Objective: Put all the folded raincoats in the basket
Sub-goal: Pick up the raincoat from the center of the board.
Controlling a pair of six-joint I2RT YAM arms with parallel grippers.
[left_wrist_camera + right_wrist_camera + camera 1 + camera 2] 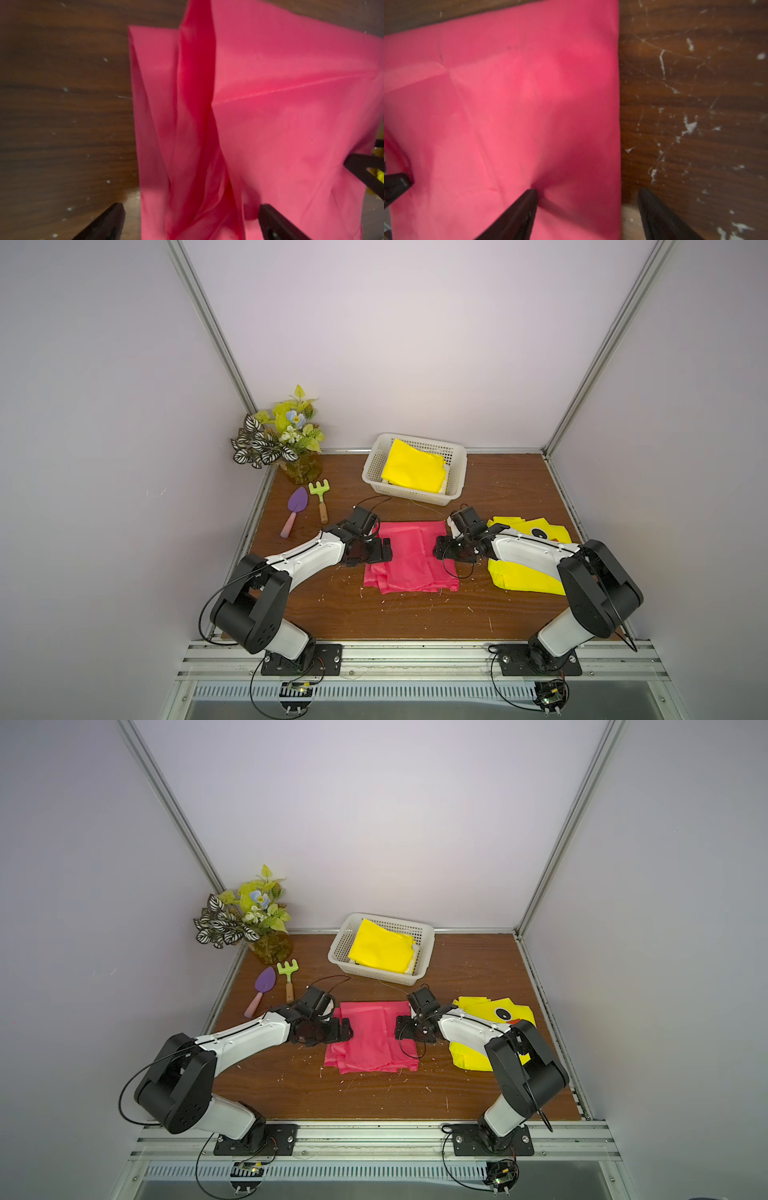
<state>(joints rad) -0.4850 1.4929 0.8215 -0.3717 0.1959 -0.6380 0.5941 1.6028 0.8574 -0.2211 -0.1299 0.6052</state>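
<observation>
The pink folded raincoat (411, 558) is seen flat on the wooden surface (415, 614), short of the white basket (371, 471). Its side edges are straddled by the left fingers (108, 224) and right fingers (521, 214), both spread apart, with nothing gripped.

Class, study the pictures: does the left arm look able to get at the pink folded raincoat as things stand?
Probably yes. The left gripper sits at the edge of the pink raincoat. In the left wrist view its jaws are open and straddle that edge, with nothing gripped.
</observation>
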